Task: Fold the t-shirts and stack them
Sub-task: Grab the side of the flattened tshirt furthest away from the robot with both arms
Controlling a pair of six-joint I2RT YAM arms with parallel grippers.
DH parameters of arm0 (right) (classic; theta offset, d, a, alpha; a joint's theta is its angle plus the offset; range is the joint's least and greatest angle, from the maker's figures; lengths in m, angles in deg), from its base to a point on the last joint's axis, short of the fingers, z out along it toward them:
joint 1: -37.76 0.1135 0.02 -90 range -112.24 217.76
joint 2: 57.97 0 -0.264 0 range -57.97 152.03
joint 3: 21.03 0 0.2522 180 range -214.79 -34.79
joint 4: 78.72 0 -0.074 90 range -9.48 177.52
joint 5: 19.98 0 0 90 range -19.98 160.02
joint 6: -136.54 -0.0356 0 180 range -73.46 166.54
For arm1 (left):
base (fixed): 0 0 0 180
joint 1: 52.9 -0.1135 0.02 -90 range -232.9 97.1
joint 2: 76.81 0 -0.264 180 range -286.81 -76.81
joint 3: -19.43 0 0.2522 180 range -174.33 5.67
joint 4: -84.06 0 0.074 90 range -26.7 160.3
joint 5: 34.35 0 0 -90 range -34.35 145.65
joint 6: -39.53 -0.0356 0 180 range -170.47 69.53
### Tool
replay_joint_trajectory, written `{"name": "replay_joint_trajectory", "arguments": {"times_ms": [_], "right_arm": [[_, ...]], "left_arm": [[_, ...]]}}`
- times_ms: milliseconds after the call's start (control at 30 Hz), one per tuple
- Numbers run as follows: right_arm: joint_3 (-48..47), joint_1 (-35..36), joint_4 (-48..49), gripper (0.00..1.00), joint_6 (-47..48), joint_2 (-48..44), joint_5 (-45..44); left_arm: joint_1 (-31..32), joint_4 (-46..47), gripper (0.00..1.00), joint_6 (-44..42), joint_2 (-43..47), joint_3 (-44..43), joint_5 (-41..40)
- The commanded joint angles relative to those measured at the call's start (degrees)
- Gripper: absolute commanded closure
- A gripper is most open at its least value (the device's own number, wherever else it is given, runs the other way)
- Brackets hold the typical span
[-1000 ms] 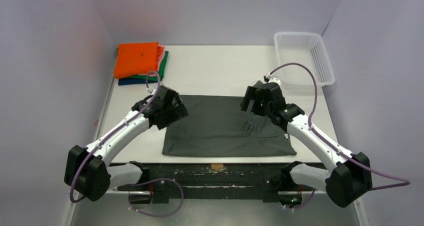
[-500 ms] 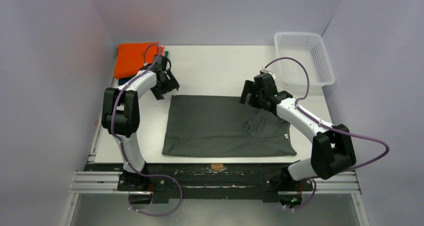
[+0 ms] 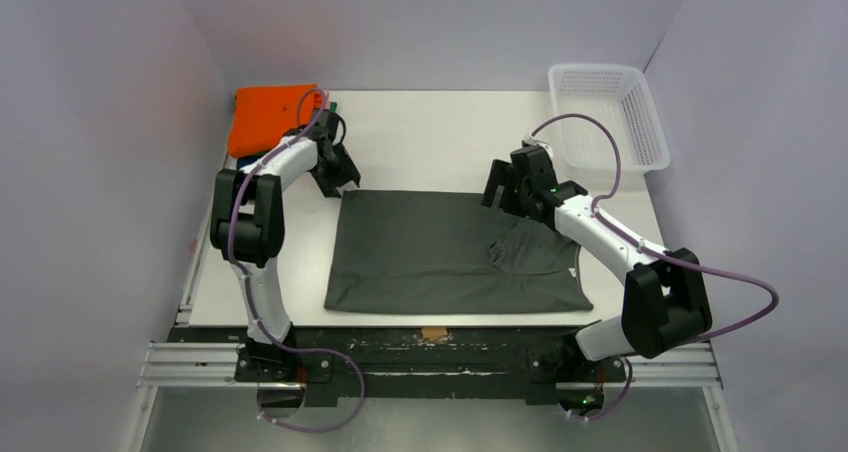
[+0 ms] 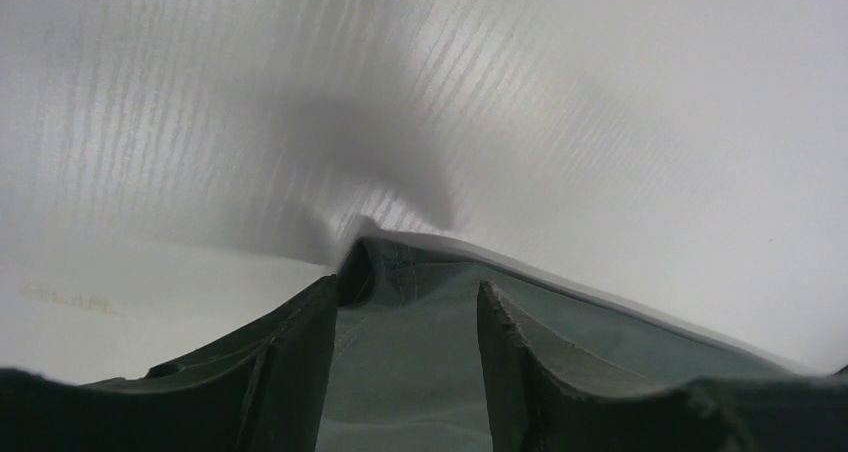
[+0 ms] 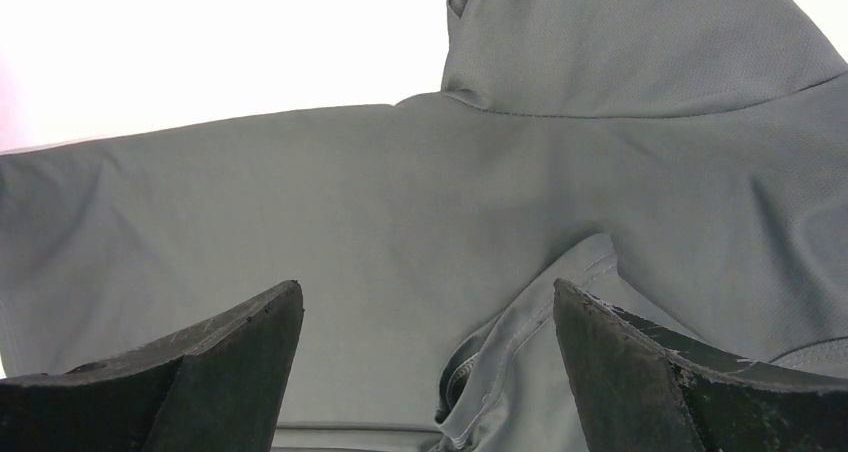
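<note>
A dark charcoal-grey t-shirt (image 3: 440,257) lies spread flat mid-table, with one part turned back over it near its right side (image 3: 530,250). My left gripper (image 3: 342,180) sits at the shirt's far left corner. In the left wrist view that corner (image 4: 405,272) lies between the narrowed jaws of the left gripper (image 4: 405,294), with a gap still showing. My right gripper (image 3: 497,198) hovers at the shirt's far edge. Seen from its wrist, the right gripper (image 5: 425,292) is wide open over the cloth and a folded hem (image 5: 520,357). Folded t-shirts with orange on top (image 3: 262,120) are stacked far left.
A white mesh basket (image 3: 640,122) stands at the far right corner. The left side wall runs close beside the folded stack. Bare white tabletop (image 3: 430,137) lies beyond the grey shirt.
Both arms have stretched out toward the shirt's far edge. The left gripper went from the shirt's left side to its far left corner, and its jaws narrowed around the cloth.
</note>
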Motion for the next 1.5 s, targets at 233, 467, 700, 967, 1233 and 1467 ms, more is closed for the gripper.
{"name": "replay_joint_trajectory", "arguments": {"times_ms": [233,467,700,967,1233,1467], "right_arm": [[0.9,-0.9,1.1,0.07,1.1,-4.2,-1.3],[-0.5,-1.4,1.0,0.07,1.2,-2.6,-2.8],[-10.3,-3.4,-1.3,0.07,1.0,5.9,-10.3],[-35.0,-6.1,-8.0,0.17,3.5,29.8,-14.0],[-49.0,-8.7,-13.1,0.28,5.6,44.3,-16.7],[-50.2,-9.1,-14.0,0.37,5.6,49.1,-16.0]], "left_arm": [[0.8,1.2,0.63,4.3,-4.8,-1.6,4.6],[1.2,2.2,1.0,3.9,-1.8,1.3,3.4],[1.2,2.4,1.0,2.3,0.6,2.1,3.2],[1.4,2.9,1.0,-0.6,3.2,2.6,4.3],[1.7,3.0,1.0,-1.6,5.1,3.8,4.3],[1.8,2.9,1.0,-2.1,6.6,4.6,4.1]]}}
